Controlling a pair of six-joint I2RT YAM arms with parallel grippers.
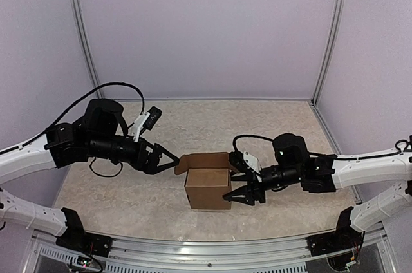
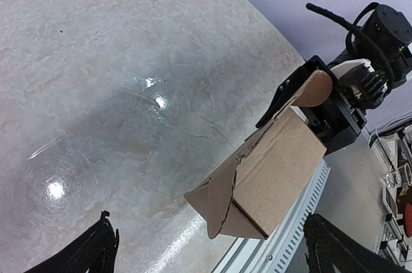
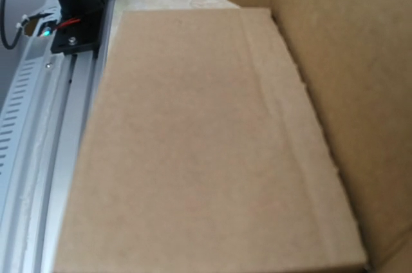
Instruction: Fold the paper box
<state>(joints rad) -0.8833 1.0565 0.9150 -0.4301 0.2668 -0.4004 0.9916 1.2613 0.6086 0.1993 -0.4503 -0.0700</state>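
Observation:
The paper box (image 1: pixel 207 188) is a small brown cardboard cube held up above the table near the front edge, with a flap (image 1: pixel 203 160) standing out at its far top. My right gripper (image 1: pixel 230 178) straddles the box's right end, one finger on each side, shut on it. In the right wrist view the box (image 3: pixel 193 144) fills the frame and hides my fingers. My left gripper (image 1: pixel 174 165) is open just left of the flap. In the left wrist view the box (image 2: pixel 283 163) points a loose triangular flap (image 2: pixel 222 202) between my spread left fingers (image 2: pixel 96 250).
A metal rail (image 1: pixel 212 247) runs along the table's front edge, close to the box; it also shows in the right wrist view (image 3: pixel 38 125). White walls close the table at the back and sides. A black cable (image 1: pixel 112 86) loops over the left arm.

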